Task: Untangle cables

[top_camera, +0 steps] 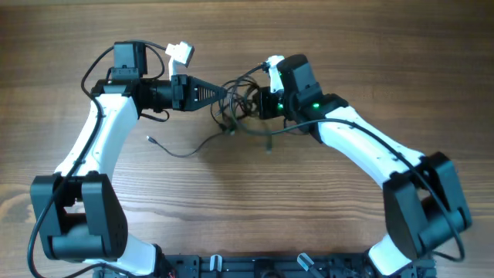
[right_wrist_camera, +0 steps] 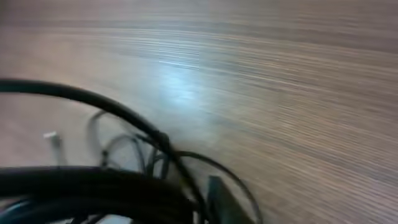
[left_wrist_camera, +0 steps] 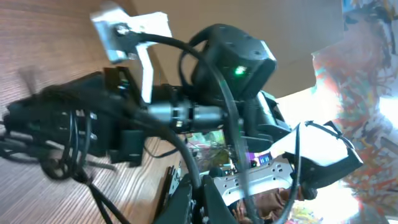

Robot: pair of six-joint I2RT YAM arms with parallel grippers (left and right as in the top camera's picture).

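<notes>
The cables (top_camera: 241,108) are thin black cords knotted in a tangle at the table's middle back. One strand (top_camera: 185,150) trails left and ends in a small plug (top_camera: 149,139). My left gripper (top_camera: 224,92) reaches into the tangle from the left. In the left wrist view the left gripper (left_wrist_camera: 196,200) is shut with a black cord running up between its fingers. My right gripper (top_camera: 261,104) presses into the tangle from the right. The right wrist view is blurred: only one finger (right_wrist_camera: 224,199) shows beside thin loops (right_wrist_camera: 130,149), and the other is hidden behind a thick dark cable.
The wooden table (top_camera: 255,201) carries nothing else. The two arms' bases (top_camera: 262,266) stand along the front edge. A white camera mount (top_camera: 180,52) sticks out from the left wrist.
</notes>
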